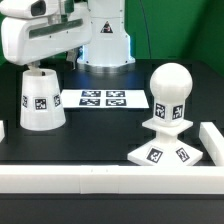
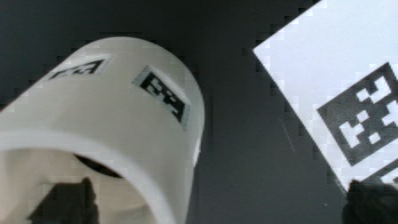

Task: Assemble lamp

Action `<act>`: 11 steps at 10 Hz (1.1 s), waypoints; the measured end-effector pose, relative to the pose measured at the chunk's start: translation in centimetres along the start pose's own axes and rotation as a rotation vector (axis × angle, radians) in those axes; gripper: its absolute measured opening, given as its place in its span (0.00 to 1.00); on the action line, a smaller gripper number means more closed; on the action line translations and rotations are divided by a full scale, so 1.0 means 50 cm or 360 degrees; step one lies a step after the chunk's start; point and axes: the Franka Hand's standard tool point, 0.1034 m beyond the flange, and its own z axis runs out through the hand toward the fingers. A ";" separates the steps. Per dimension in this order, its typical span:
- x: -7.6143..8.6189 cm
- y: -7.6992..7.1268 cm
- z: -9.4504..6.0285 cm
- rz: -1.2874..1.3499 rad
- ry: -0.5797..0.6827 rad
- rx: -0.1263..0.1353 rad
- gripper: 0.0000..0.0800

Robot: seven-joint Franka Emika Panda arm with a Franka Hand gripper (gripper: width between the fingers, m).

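White plastic shade stands upright on the tabletop directly beneath the tool, whose fingers straddle its rim, grip state unclear, while the bulb on the base sits well apart.

Shade on the exterior view's left, marker board behind centre, bulb standing on base at right.
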 end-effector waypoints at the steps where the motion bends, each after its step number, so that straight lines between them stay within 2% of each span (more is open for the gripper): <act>1: 0.000 0.000 0.000 0.0000 -0.0001 0.0002 0.87; 2: 0.000 0.000 0.001 0.0000 -0.0002 0.0005 0.87; 4: 0.000 0.001 0.002 0.0000 -0.0003 0.0006 0.55; 5: 0.000 0.001 0.002 0.0000 -0.0003 0.0005 0.55; 6: 0.001 0.002 0.001 -0.0001 -0.0003 0.0004 0.30; 7: 0.001 0.001 0.001 -0.0002 -0.0003 0.0004 0.13; 8: 0.002 0.002 0.000 -0.0003 -0.0002 0.0002 0.13; 9: 0.002 0.003 0.000 -0.0002 -0.0002 0.0002 0.06; 11: 0.005 0.002 0.000 0.0001 -0.0002 0.0002 0.06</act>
